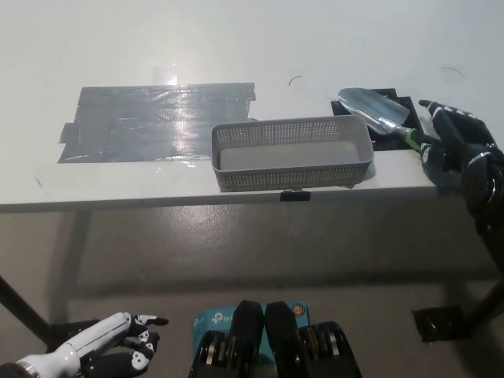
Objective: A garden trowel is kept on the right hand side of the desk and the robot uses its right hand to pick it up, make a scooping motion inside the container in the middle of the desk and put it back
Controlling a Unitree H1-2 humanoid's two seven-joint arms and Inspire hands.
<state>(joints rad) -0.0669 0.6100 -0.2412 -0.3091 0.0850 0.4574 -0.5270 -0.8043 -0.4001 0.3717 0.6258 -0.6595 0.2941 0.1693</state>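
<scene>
While the trowel (376,110) sits at the container's (293,153) 2 o'clock, blade over a black mat (406,102) on the counter (236,47), the right hand (453,146) holds its fingers (431,150) open at the green handle's end, not yet grasping it. It looks stiff, light and blade-heavy, so a firm hold on the handle suits it. The left hand (118,346) hangs at 7 o'clock, fingers released. A teal box (216,319) at 6 o'clock reads "tp-link", partly hidden.
</scene>
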